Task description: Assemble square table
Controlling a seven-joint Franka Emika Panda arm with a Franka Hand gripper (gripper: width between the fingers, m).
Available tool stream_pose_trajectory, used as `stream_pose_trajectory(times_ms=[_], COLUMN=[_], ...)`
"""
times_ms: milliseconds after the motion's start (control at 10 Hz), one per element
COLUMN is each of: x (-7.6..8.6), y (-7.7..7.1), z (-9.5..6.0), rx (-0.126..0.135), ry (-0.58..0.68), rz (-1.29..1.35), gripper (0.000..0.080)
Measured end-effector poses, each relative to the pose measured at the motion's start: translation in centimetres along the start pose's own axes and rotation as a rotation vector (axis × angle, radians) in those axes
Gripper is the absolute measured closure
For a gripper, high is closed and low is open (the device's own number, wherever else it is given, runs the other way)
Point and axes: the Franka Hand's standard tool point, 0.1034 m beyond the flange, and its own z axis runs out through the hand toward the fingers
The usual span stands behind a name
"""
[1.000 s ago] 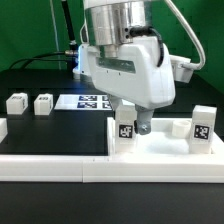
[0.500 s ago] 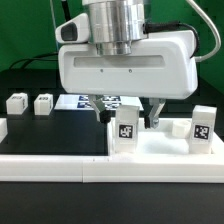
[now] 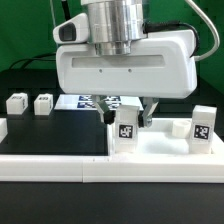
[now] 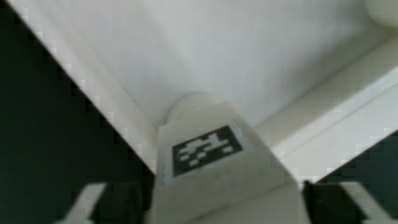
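A smooth white plastic tabletop [image 3: 165,147], a shallow square tray with a raised rim, lies on the matte black table [image 3: 60,130] at about four o'clock in the exterior view. A boxy white leg [image 3: 125,135] with a black-and-white square tag on its face stands upright at the tray's nine o'clock end. A second leg [image 3: 201,125] of the same kind stands toward three o'clock. The gripper [image 3: 128,120] hangs from a broad glossy white housing that fills the middle and hides much behind it. It reaches down over the first leg, one finger [image 3: 147,118] on each side. Its jaws straddle that leg, but whether the pads press on it cannot be told. In the wrist view the tagged leg sits between two blurred fingertips, with the tray's pale floor and rim beyond. At nine o'clock a third leg [image 3: 15,103] and a fourth leg [image 3: 43,102] sit near each other. The flat marker board [image 3: 88,100] peeks out behind the housing. A long white rail [image 3: 60,170] runs across at six o'clock.
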Motion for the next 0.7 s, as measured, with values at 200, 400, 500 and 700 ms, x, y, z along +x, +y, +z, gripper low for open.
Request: stream_pose_trajectory(times_ms=[200, 400, 500, 700], x=[-0.02, -0.03, -0.08, -0.03], y=[-0.02, -0.08, -0.16, -0.21], z=[0.01, -0.02, -0.06, -0.12], rx=[0.0, 0.0, -0.003, 0.007], ry=[0.0, 0.001, 0.005, 0.002], rz=[0.133, 0.33, 0.472, 0.784], gripper=[0.0508, 0.0508, 0.0508, 0.0508])
